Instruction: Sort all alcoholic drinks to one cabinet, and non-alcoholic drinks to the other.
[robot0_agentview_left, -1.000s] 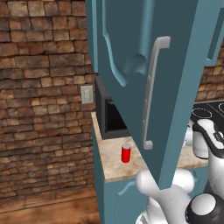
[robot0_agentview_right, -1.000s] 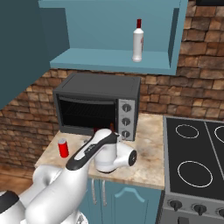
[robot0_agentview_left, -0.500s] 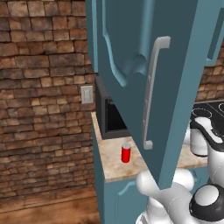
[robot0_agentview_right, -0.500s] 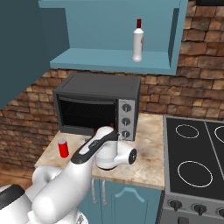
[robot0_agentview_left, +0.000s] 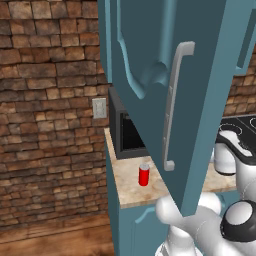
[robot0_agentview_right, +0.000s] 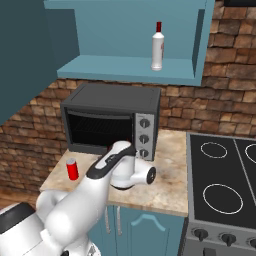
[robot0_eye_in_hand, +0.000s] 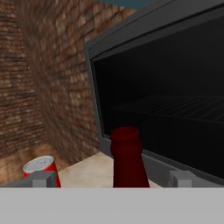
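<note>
Between your wide-apart fingers (robot0_eye_in_hand: 112, 179) the red-necked bottle (robot0_eye_in_hand: 126, 158) stands w/ the red can (robot0_eye_in_hand: 42, 171) near; a crooked closing tips it.

No lettering, brand or number can be read anywhere. The slim pale bottle with a red cap (robot0_agentview_right: 157, 49) on the teal cabinet shelf (robot0_agentview_right: 130, 75), above the hand, may carry a label, but it is too small to read.
</note>
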